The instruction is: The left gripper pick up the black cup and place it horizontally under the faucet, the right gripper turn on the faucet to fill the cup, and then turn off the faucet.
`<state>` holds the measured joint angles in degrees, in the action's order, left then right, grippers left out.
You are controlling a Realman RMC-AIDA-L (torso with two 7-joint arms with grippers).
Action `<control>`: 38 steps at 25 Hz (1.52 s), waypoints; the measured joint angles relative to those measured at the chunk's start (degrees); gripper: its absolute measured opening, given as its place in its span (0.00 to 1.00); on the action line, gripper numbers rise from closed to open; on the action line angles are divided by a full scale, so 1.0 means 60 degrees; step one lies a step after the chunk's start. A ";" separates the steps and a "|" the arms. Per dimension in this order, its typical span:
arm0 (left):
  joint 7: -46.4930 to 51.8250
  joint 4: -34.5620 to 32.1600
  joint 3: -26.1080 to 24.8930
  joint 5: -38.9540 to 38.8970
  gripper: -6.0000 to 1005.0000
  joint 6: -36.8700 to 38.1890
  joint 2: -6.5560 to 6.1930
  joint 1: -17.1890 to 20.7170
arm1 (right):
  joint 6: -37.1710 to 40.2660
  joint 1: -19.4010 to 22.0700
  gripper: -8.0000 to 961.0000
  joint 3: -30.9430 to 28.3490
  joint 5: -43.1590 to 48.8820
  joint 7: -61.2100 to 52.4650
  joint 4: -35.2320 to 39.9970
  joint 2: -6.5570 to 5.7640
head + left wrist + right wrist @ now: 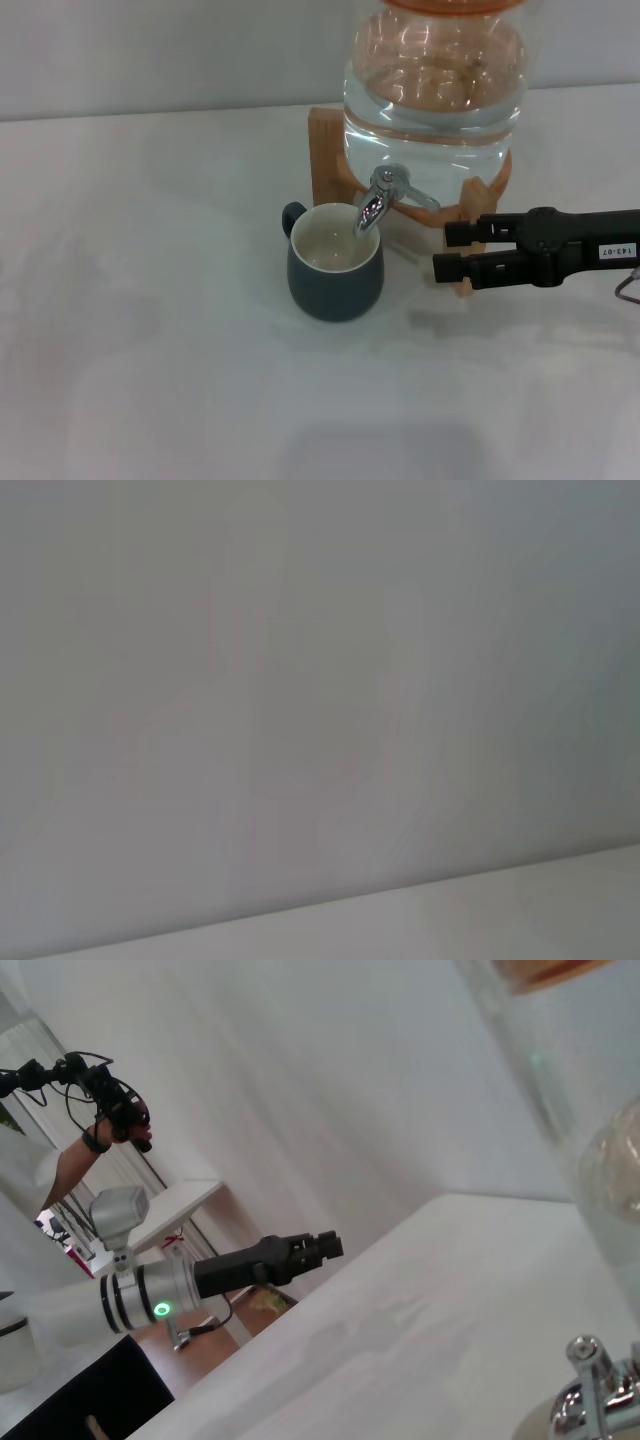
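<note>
You had the black cup (pixel 335 262) standing upright on the worktop (pixel 150 330) with its mouth directly below the faucet (pixel 378 203), so any water from the glass jar (pixel 435 90) would drop straight in. It looked nearly empty inside. Your right gripper (pixel 447 251) sat just beside the wooden stand (pixel 330 160), level with the spout, fingers fully parted and holding nothing, presumably lined up for the lever. The left gripper (pixel 318 1246) hung off the worktop's edge, well away from the cup, apparently partly open and empty.
</note>
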<state>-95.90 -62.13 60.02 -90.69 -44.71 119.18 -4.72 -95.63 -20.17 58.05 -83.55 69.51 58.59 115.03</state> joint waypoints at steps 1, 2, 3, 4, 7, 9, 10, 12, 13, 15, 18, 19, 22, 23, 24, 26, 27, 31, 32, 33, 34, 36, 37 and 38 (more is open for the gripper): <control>-0.0047 -0.0029 0.0001 0.0021 0.26 -0.0030 0.0004 0.0017 | 0.0019 -0.0001 0.88 0.0001 -0.0029 0.0017 -0.0026 0.0001; -0.0078 -0.0047 0.0001 0.0030 0.26 -0.0050 0.0008 0.0028 | 0.0038 -0.0003 0.88 0.0001 -0.0048 0.0036 -0.0069 0.0001; -0.0090 -0.0053 0.0001 0.0034 0.26 -0.0059 0.0011 0.0033 | 0.0062 -0.0007 0.88 -0.0001 -0.0054 0.0045 -0.0091 0.0002; -0.0091 -0.0053 0.0001 0.0036 0.26 -0.0066 0.0015 0.0037 | 0.0097 -0.0012 0.88 -0.0011 -0.0061 0.0052 -0.0117 0.0002; -0.0096 -0.0030 0.0001 0.0038 0.26 -0.0077 0.0016 0.0040 | 0.0263 -0.0019 0.88 -0.0015 -0.0073 0.0058 -0.0128 0.0002; -0.0097 -0.0021 0.0002 0.0041 0.26 -0.0078 0.0016 0.0041 | 0.0382 -0.0028 0.88 -0.0001 -0.0074 0.0060 -0.0129 0.0002; -0.0097 -0.0018 0.0003 0.0041 0.26 -0.0078 0.0016 0.0041 | 0.0434 -0.0041 0.88 0.0001 -0.0076 0.0061 -0.0131 0.0002; -0.0099 -0.0011 0.0012 0.0042 0.26 -0.0078 0.0016 0.0041 | 0.0512 -0.0084 0.88 0.0000 -0.0069 0.0061 -0.0138 0.0002; -0.0100 -0.0009 0.0014 0.0042 0.26 -0.0078 0.0016 0.0041 | 0.0533 -0.0116 0.88 0.0000 -0.0052 0.0062 -0.0142 0.0002; -0.0100 -0.0007 0.0015 0.0042 0.26 -0.0082 0.0016 0.0041 | 0.0536 -0.0157 0.88 -0.0011 -0.0031 0.0061 -0.0142 0.0002; -0.0100 -0.0003 0.0016 0.0043 0.26 -0.0091 0.0015 0.0047 | 0.0537 -0.0202 0.88 -0.0055 -0.0025 0.0061 -0.0142 -0.0005; -0.0100 -0.0001 0.0016 0.0043 0.26 -0.0091 0.0016 0.0054 | 0.0537 -0.0204 0.88 -0.0055 -0.0026 0.0062 -0.0142 -0.0006; -0.0100 0.0020 0.0017 0.0043 0.26 -0.0089 0.0015 0.0071 | 0.0537 -0.0226 0.88 -0.0025 -0.0057 0.0062 -0.0142 -0.0006; -0.0100 0.0028 0.0016 0.0043 0.26 -0.0077 0.0016 0.0070 | 0.0536 -0.0237 0.88 -0.0006 -0.0070 0.0062 -0.0142 -0.0004; -0.0100 0.0047 0.0016 0.0043 0.26 -0.0054 0.0016 0.0070 | 0.0533 -0.0245 0.88 0.0019 -0.0071 0.0060 -0.0142 -0.0001; -0.0100 0.0099 0.0016 0.0043 0.26 -0.0018 0.0015 0.0058 | 0.0509 -0.0269 0.88 0.0077 -0.0075 0.0042 -0.0141 0.0007; -0.0100 0.0125 0.0013 0.0043 0.26 -0.0009 0.0015 0.0046 | 0.0497 -0.0273 0.88 0.0097 -0.0076 0.0033 -0.0141 0.0007; -0.0099 0.0207 -0.0011 0.0043 0.26 0.0002 0.0016 0.0051 | 0.0440 -0.0300 0.88 0.0262 -0.0113 -0.0010 -0.0141 0.0012; -0.0099 0.0237 -0.0017 0.0043 0.26 0.0005 0.0015 0.0050 | 0.0413 -0.0305 0.88 0.0299 -0.0143 -0.0019 -0.0141 0.0012; -0.0096 0.0272 -0.0021 0.0043 0.26 0.0007 0.0015 0.0049 | 0.0372 -0.0305 0.88 0.0329 -0.0197 -0.0023 -0.0140 0.0013; -0.0096 0.0299 -0.0022 0.0043 0.26 0.0008 0.0015 0.0043 | 0.0335 -0.0306 0.88 0.0353 -0.0246 -0.0024 -0.0141 0.0015; -0.0097 0.0340 -0.0013 0.0042 0.26 0.0010 0.0015 0.0031 | 0.0246 -0.0306 0.88 0.0366 -0.0337 -0.0026 -0.0140 0.0016; -0.0096 0.0349 -0.0010 0.0042 0.26 0.0011 0.0015 0.0031 | 0.0223 -0.0306 0.88 0.0391 -0.0370 -0.0027 -0.0140 0.0016; -0.0095 0.0361 -0.0006 0.0042 0.26 0.0010 0.0015 0.0031 | 0.0217 -0.0306 0.88 0.0448 -0.0408 -0.0028 -0.0141 0.0017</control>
<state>-96.47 -59.97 59.99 -90.44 -44.65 119.26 -4.53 -94.32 -22.00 60.74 -86.00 69.34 57.74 115.14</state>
